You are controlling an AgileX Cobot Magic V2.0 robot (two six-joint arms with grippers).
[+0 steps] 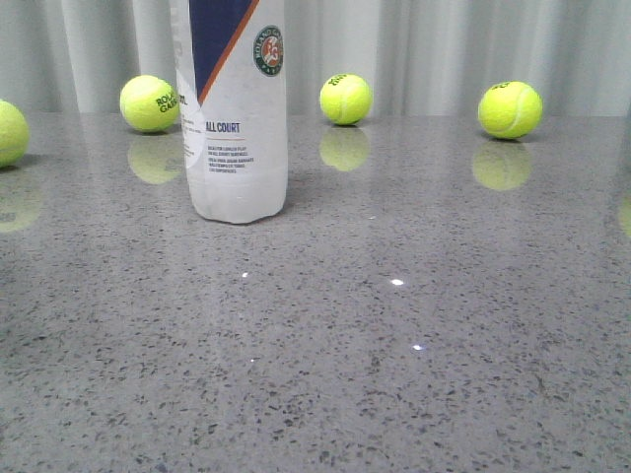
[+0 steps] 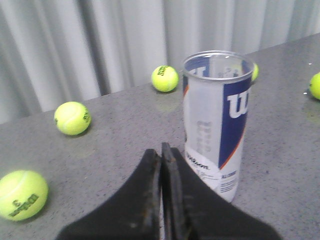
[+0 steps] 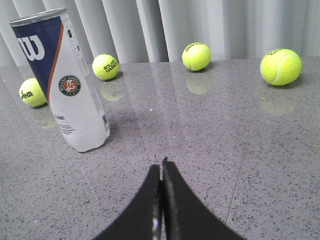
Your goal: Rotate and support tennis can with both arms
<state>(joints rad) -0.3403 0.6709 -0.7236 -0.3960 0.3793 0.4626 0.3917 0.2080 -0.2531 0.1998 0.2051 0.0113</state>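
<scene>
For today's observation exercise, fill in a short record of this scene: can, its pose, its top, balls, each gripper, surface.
can: tennis can, white with navy panel
pose: upright on the table
top: open, silver rim, looks empty
balls: four tennis balls in the front view, spread behind the can
left gripper: shut, apart from can
right gripper: shut, apart from can
surface: grey speckled, glossy

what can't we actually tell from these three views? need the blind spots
- Front view: top of the tennis can is cut off by the frame's upper edge; neither arm shows.
- Front view: small print under "ALL COURT" is too small to read.
- Left wrist view: a tennis ball is mostly hidden behind the can's rim.
- Left wrist view: the can's inside is blurred, contents unclear.
- Wrist views: left gripper and right gripper show fingers only; arms out of frame.
</scene>
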